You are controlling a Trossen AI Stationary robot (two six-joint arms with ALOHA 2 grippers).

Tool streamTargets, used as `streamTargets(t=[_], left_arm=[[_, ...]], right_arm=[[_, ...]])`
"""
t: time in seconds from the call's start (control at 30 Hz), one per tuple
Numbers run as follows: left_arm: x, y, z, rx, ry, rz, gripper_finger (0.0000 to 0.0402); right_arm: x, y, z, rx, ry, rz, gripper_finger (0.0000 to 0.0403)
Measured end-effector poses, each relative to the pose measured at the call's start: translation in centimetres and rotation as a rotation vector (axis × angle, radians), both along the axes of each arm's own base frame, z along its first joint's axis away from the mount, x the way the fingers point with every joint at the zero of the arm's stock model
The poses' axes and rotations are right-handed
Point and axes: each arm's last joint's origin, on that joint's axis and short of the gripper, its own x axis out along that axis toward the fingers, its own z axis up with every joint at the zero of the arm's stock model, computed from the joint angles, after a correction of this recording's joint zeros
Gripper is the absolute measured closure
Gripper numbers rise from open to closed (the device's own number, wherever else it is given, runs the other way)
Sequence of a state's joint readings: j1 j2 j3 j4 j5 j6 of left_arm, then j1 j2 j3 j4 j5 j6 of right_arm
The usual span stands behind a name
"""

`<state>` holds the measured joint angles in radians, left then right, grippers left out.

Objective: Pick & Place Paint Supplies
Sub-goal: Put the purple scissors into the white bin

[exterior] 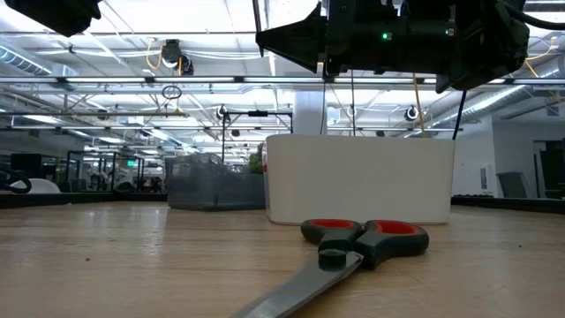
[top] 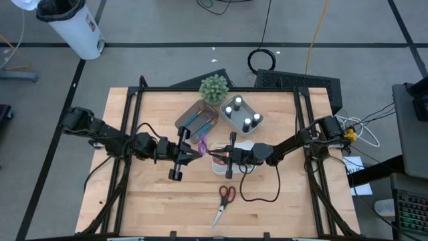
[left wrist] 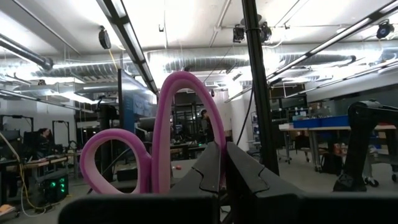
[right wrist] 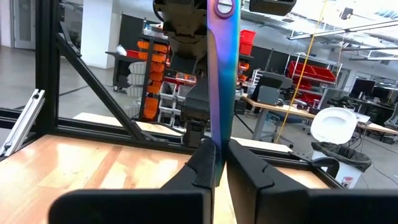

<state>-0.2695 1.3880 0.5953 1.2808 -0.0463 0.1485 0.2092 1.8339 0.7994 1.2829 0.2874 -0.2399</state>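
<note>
Presently both grippers grip one pair of purple scissors (top: 202, 145), held in the air over the table (top: 134, 201) near its centre, just at 9 o'clock of the white tray (top: 242, 145).

Step in hand, as judged: a handover between arms. To do it well, one grip should be confirmed firm before the other releases. The receiving arm should then keep the blades level and clear of the tray rim.

Left gripper (left wrist: 221, 163): fingers fully closed on the scissors at the handle end, the purple loops standing just beside the fingers in its wrist view.

Right gripper (right wrist: 216, 158): fingers fully closed on the iridescent blade, which runs up from between them toward the pivot screw.

Other supplies noted: red scissors (top: 225, 199) lie flat on the table at 6 o'clock of the grippers, untouched. White-capped bottles (top: 239, 112) stand in the pale blue-grey tray (top: 257, 122) at 1 o'clock. Brushes (top: 198, 120) lie in the brown tray (top: 184, 118) at 12 o'clock.
</note>
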Motion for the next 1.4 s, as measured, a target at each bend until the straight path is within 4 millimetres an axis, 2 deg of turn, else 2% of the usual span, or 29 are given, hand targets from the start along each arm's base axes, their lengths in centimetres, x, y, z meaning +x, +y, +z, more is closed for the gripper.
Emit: streamTargets(t=[0.17,0.43,0.57,0.77,1.1,1.27,1.4], left_arm=[[0.00,0.00,0.00,-0.001,0.000,0.000,0.0396],[-0.02,0.01,0.07,-0.006,-0.005,-0.002,0.0396],[0.03,-0.02,0.19,-0.016,-0.006,-0.011,0.0396],[0.05,-0.04,0.14,-0.012,-0.001,-0.016,0.0396],[0.08,-0.03,0.10,-0.012,0.005,-0.017,0.0396],[0.12,-0.02,0.02,-0.015,0.015,-0.016,0.0393],[0.19,0.03,-0.11,-0.099,0.047,0.011,0.0352]], right_arm=[[0.00,0.00,0.00,0.003,0.000,0.001,0.0370],[0.13,-0.19,0.09,0.048,-0.005,0.004,0.0242],[0.31,-0.18,0.40,0.060,-0.019,0.004,0.0218],[0.48,-0.13,0.68,0.060,-0.030,0.005,0.0252],[0.56,-0.15,0.42,0.038,-0.001,0.026,0.0385],[0.62,-0.25,0.27,0.069,0.013,0.029,0.0388],[0.63,-0.27,0.17,0.064,0.024,0.024,0.0388]])
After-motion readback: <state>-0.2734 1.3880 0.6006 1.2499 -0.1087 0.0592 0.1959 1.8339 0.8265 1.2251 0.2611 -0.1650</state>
